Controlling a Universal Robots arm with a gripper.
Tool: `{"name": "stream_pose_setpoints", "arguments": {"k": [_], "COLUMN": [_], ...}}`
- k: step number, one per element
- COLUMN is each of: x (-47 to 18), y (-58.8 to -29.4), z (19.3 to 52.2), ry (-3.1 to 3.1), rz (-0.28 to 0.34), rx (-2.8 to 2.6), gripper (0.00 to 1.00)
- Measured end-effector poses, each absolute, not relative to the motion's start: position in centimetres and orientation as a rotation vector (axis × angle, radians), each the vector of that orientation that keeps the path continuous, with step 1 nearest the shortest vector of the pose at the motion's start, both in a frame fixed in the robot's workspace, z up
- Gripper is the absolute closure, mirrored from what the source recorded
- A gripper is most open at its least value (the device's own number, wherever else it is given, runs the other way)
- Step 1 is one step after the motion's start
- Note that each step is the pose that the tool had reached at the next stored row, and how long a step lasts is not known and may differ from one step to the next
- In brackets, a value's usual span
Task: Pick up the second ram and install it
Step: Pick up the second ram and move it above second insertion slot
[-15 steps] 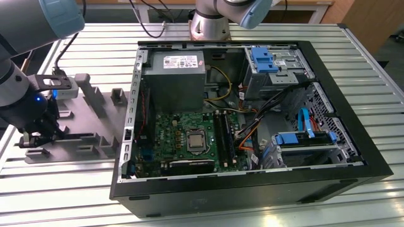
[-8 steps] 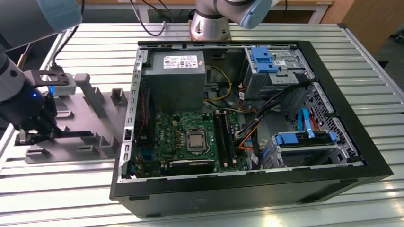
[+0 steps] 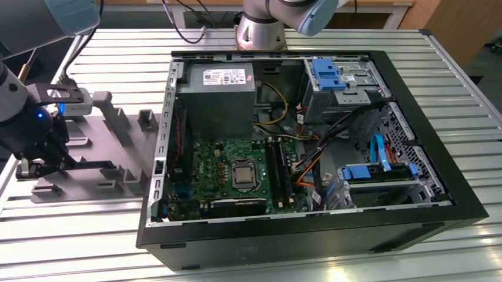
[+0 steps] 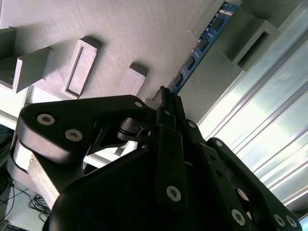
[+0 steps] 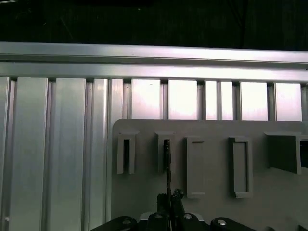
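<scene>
The second ram (image 4: 202,43) is a thin blue-green stick with dark chips, standing on edge in the grey holder tray (image 4: 144,29). In the first wrist view the ram (image 5: 167,163) shows edge-on as a thin dark line running from a tray (image 5: 211,183) slot to my gripper (image 5: 169,196). In the second wrist view my gripper (image 4: 166,96) has its black fingers pressed together on the stick's near end. In the exterior view my gripper (image 3: 35,167) hangs low over the tray (image 3: 102,147) at that view's left, far from the motherboard (image 3: 227,158) and its black memory slots (image 3: 276,167).
The open computer case (image 3: 314,223) lies on the slatted aluminium table (image 3: 79,235), with a power supply (image 3: 216,94), blue drive brackets (image 3: 325,73) and loose cables (image 3: 314,158) inside. The tray's raised grey posts (image 3: 106,108) stand between my gripper and the case wall.
</scene>
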State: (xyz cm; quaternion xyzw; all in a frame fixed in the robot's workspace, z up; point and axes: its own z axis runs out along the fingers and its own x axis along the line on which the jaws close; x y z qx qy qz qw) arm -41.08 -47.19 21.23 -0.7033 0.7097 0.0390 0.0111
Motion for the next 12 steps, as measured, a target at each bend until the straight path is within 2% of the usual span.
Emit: {"name": "stream_pose_setpoints", "arguments": {"k": [12], "x": [-41.08], "y": [-47.19], "z": [21.63], "ry": [2.214], "rz": [0.122], "rx": [-2.194], "gripper": [0.86]}}
